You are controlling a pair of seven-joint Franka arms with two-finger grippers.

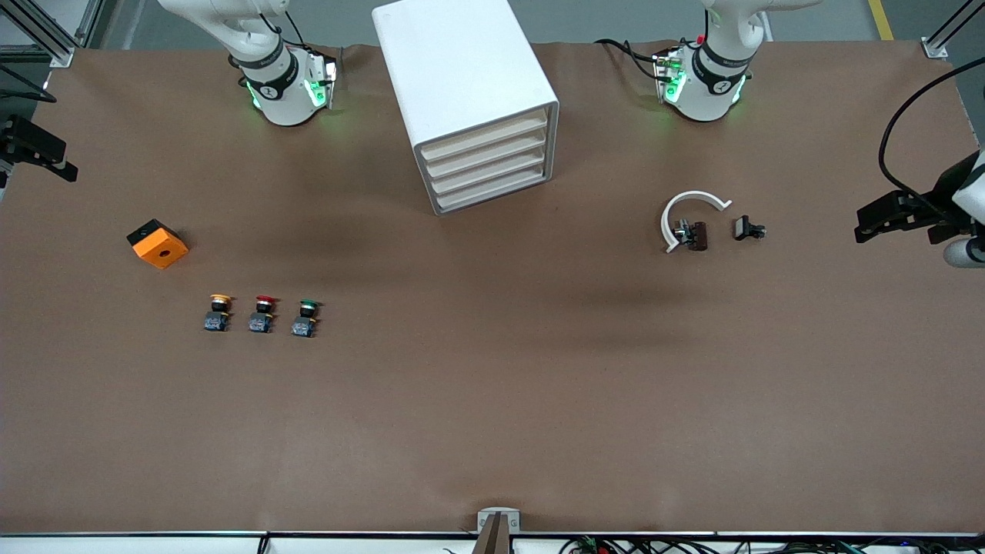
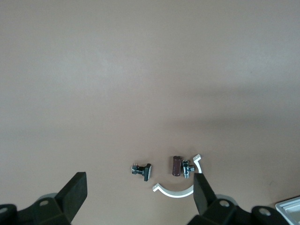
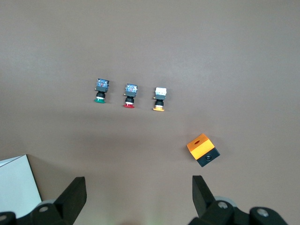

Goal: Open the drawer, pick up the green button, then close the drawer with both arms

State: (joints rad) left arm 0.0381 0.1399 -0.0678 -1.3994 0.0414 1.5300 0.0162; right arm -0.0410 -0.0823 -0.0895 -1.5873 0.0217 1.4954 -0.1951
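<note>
Button lies flat, green cap pointing toward the cabinet.

The cabinet stands at the top middle of the front view, its four drawers shut. Three buttons sit in a row at lower left, with a small box above them.

The white cabinet stands between the two arm bases, all four cream-fronted drawers shut. The green-capped button lies on the brown table toward the right arm's end, nearer the front camera than the cabinet, last in a row beside the red-capped button and the yellow-capped one.
</note>
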